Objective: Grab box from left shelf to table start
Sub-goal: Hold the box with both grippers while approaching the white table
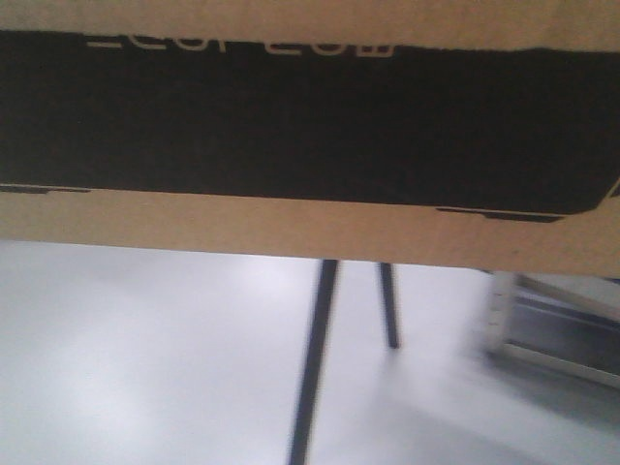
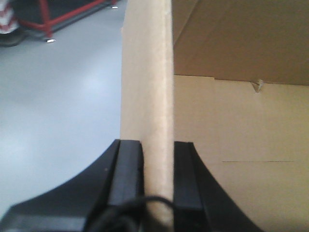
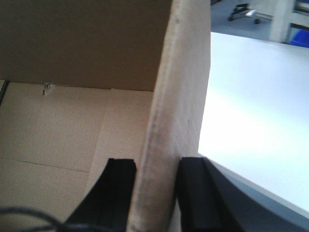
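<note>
One box (image 1: 310, 126) fills the upper half of the front view. Its black panel and white lettering are blurred, and its lower brown edge is seen above a pale floor (image 1: 145, 368). The box is open at the top, since its bare inner walls and bottom are shown in both wrist views. It is held up by its two side walls, and no surface is seen touching it.

The table (image 3: 251, 121) is seen just beside the box's right wall, on the outer side, its white top lower than the wall's rim. Whether the box overlaps the table's edge cannot be told.

Below the box and to its right, a blurred pale metal frame (image 1: 552, 329) is seen on the floor. Beyond the box's left wall a red frame (image 2: 63, 17) is seen, well apart.

Under the box, two thin black legs (image 1: 315, 368) stand on the floor.

The left gripper (image 2: 157, 150) is clamped on the box's left wall, one black finger on each face. The right gripper (image 3: 157, 162) is clamped likewise on the right wall
</note>
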### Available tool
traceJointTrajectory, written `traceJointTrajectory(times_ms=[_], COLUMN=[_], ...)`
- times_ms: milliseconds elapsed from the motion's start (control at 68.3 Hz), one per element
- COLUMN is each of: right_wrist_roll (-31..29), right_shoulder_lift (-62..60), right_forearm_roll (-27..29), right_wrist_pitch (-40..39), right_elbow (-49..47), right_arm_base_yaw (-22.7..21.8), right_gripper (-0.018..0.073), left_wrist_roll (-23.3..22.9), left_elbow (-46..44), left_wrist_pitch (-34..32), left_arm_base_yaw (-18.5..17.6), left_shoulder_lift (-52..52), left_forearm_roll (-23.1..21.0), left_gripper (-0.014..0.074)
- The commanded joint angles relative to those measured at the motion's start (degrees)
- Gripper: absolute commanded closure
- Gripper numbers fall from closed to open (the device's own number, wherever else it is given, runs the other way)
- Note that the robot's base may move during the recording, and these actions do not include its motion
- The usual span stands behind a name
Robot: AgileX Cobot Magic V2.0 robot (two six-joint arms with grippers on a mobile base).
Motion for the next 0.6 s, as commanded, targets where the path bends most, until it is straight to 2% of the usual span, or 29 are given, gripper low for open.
traceJointTrajectory(times_ms=[0, 585], right_wrist_roll=[-0.5, -0.5], right_shoulder_lift=[0.3, 0.3], right_forearm_roll=[-2.7, -2.7], right_wrist_pitch=[-10.0, -10.0], right_elbow=[-2.0, -2.0], right_arm_base_yaw=[-0.2, -0.2], right_gripper=[0.0501, 0.0501], left_wrist_roll=[-1.7, -1.7], left_elbow=[-2.2, -2.2], left_wrist_pitch=[-8.8, -8.8], left_arm_base_yaw=[-0.4, -0.4], left_shoulder_lift=[-0.4, -0.4], left_forearm_roll=[-3.9, -3.9], left_gripper=[0.0692, 0.0693])
